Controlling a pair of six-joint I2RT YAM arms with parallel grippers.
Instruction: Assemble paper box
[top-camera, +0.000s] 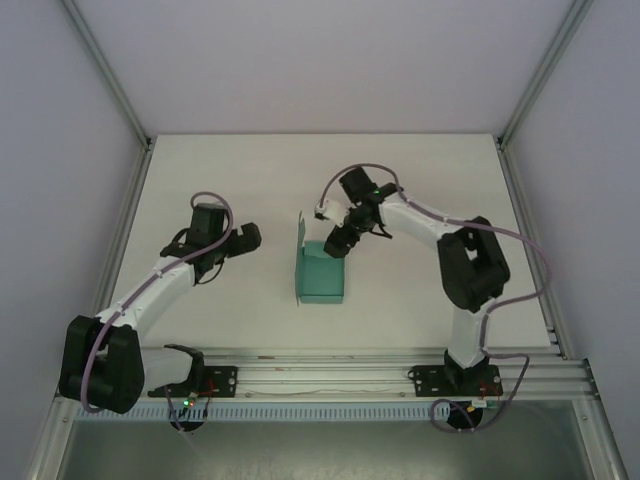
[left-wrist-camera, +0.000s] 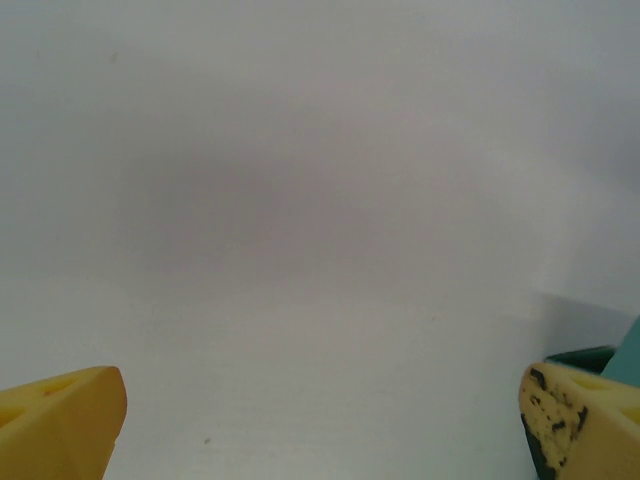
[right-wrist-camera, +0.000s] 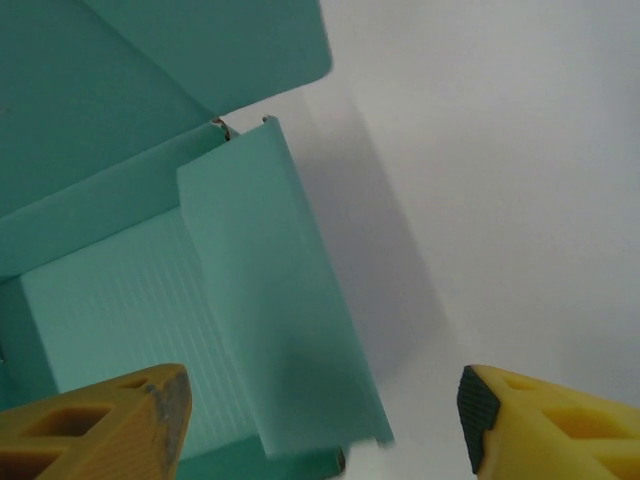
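The right hand (right-wrist-camera: 320, 405) is at the far right corner of the paper box (top-camera: 322, 280). Its jaws are apart and straddle an upright side flap (right-wrist-camera: 280, 300), which stands close to one finger without being visibly pinched. Nothing is gripped yet.

The left hand (left-wrist-camera: 320, 415) hangs fully open and empty to the left of the box, clear of it.

The box sits on the table (top-camera: 220, 170) between the two hands. Its base and walls look already folded up into a tray, and the lid (top-camera: 301, 232) stands upright along the far left edge.

The task seems past the halfway mark. What is probably left is tucking this flap inward, then folding the lid down and closing it.
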